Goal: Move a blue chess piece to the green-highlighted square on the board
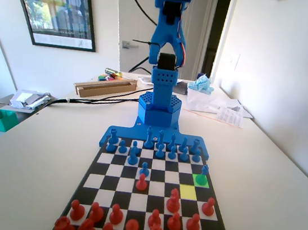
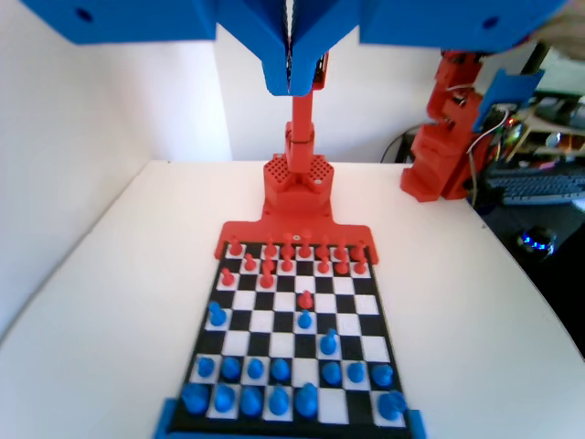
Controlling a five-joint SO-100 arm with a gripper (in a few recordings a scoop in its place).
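One blue chess piece | upright | on green-highlighted square

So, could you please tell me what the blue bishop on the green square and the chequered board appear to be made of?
The blue bishop with a pointed head looks like moulded or printed plastic: uniform colour, soft sheen, its lower half tinted green by the bright green square beneath it. The flat black-and-white chequered board appears smooth and thin, possibly printed card or plastic; the pictures leave that open.
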